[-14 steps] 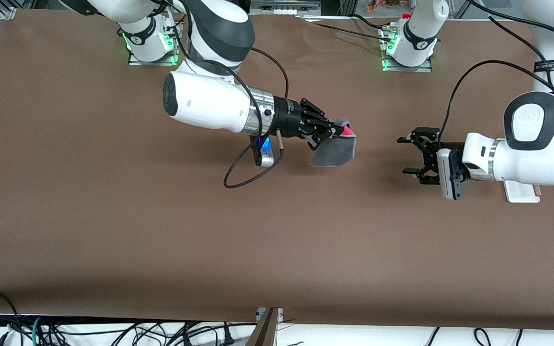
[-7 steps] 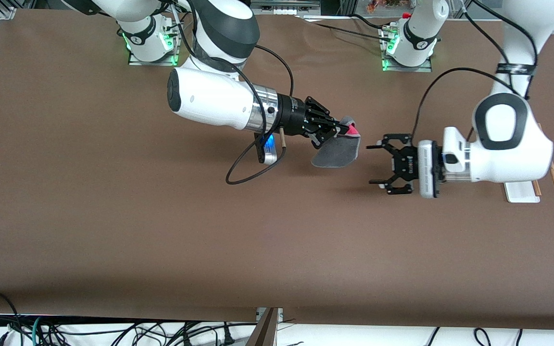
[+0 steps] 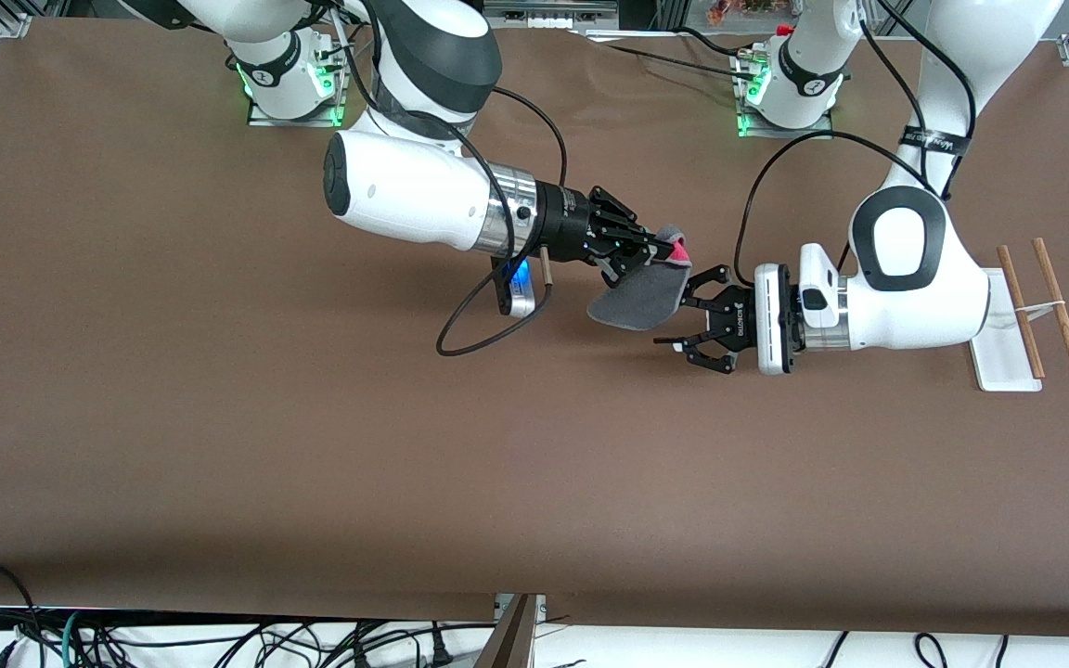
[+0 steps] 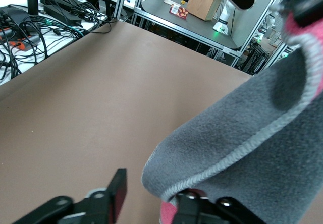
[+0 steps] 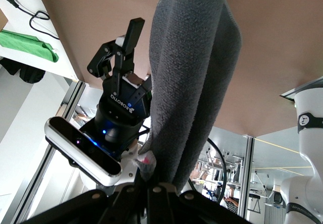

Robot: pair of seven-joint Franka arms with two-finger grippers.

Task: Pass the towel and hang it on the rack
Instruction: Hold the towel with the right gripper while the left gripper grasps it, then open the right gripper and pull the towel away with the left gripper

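Over mid-table, right hand (image 3: 648, 252) grips the towel (image 3: 638, 299); left hand (image 3: 689, 320) spread.

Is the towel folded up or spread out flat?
Folded. The towel droops doubled over from the right pincer, two grey layers hanging side by side in the right wrist view.

Towel (image 3: 638, 299): held up over the middle of the table (image 3: 219, 417), hanging from the right gripper (image 3: 653, 249). Left gripper (image 3: 690, 323): just beside the towel's hanging edge, over the table, fingers (image 3: 707, 276) spread either side of it. Rack (image 3: 1017, 315): on the table at the left arm's end, well apart from the towel.
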